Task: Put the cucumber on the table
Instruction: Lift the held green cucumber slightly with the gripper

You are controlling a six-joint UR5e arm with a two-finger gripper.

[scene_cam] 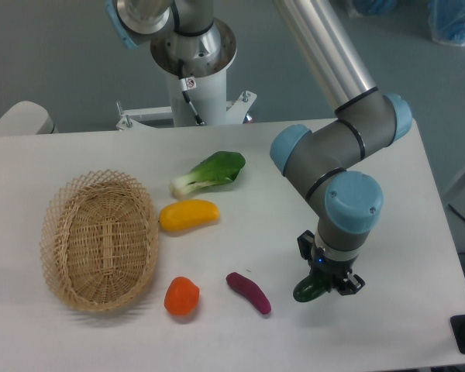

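Note:
The dark green glossy cucumber (pixel 310 290) pokes out to the left from under my gripper (pixel 325 285), low over the white table (pixel 403 232) at the front right. The black fingers close around the cucumber's right part, which they hide. I cannot tell whether the cucumber touches the tabletop. The arm's grey and blue wrist stands directly above it.
A purple vegetable (pixel 249 292) lies just left of the cucumber. An orange piece (pixel 181 296), a yellow piece (pixel 188 215) and a bok choy (pixel 209 173) lie mid-table. An oval wicker basket (pixel 99 240) stands at the left. The robot base (pixel 194 70) is at the back.

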